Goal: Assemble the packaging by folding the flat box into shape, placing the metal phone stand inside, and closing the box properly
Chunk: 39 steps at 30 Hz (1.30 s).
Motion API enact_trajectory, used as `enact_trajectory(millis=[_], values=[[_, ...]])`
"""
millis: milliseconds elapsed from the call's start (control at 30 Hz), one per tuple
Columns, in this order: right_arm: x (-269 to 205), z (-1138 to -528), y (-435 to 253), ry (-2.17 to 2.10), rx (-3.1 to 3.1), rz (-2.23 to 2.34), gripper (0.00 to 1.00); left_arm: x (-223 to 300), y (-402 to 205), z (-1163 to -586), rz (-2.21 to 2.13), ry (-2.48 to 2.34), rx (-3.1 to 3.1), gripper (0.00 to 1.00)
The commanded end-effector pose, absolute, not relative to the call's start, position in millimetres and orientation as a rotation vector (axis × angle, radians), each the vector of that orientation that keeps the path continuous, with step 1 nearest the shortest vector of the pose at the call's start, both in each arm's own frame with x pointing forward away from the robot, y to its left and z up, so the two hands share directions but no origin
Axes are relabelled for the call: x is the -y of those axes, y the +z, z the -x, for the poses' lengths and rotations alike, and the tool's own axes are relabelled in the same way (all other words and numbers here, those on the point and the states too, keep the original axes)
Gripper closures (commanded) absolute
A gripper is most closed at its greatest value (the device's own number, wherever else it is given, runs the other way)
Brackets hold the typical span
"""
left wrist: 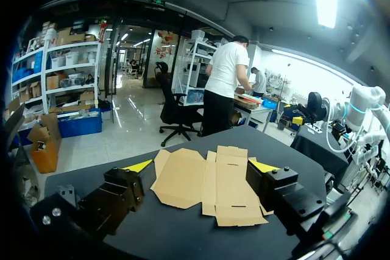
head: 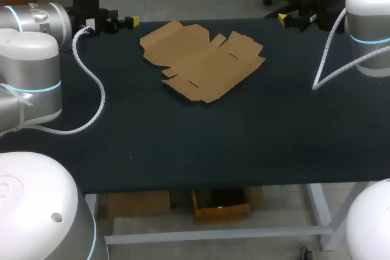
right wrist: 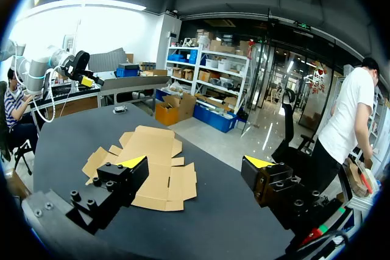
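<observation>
A flat, unfolded brown cardboard box (head: 204, 59) lies on the dark table, back of centre. My left gripper (head: 114, 24) hovers over the table's far left corner, open and empty, well left of the cardboard. In the left wrist view the box (left wrist: 183, 178) lies ahead of the open left gripper (left wrist: 201, 165). My right gripper (head: 294, 19) hangs at the far right edge, open and empty. The right wrist view has the box (right wrist: 155, 150) ahead of the open right gripper (right wrist: 195, 161). The metal phone stand shows at the table's left end in the wrist views.
The table (head: 213, 144) has a dark cloth top. My left arm's white coiled cable (head: 91, 89) droops over the table's left side. My right arm's cable (head: 329, 59) hangs over the right side.
</observation>
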State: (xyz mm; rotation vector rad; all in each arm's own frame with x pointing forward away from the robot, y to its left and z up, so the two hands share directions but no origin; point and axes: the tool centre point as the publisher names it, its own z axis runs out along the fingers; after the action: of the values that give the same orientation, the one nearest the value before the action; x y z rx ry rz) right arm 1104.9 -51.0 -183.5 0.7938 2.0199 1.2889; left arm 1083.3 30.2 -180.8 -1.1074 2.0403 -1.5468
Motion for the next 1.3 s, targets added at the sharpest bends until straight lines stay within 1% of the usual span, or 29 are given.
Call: enact_trajectory(millis=[33, 1067, 1300], values=[[50.6, -1104.4, -184.0, 1.290, -2.015, -0.793, 0.00, -29.8, -181.8, -1083.5, 1.106, -1.549, -2.036, 0.00], [50.6, -1104.4, -184.0, 1.290, -2.015, -0.793, 0.00, -28.4, -181.9, -1084.0, 1.103, -1.551, -2.039, 0.00], [55.2, -1106.9, -182.7, 1.241, -2.079, -0.883, 0.00, -20.1, -174.8, -1078.9, 1.216, -1.451, -2.061, 0.00]])
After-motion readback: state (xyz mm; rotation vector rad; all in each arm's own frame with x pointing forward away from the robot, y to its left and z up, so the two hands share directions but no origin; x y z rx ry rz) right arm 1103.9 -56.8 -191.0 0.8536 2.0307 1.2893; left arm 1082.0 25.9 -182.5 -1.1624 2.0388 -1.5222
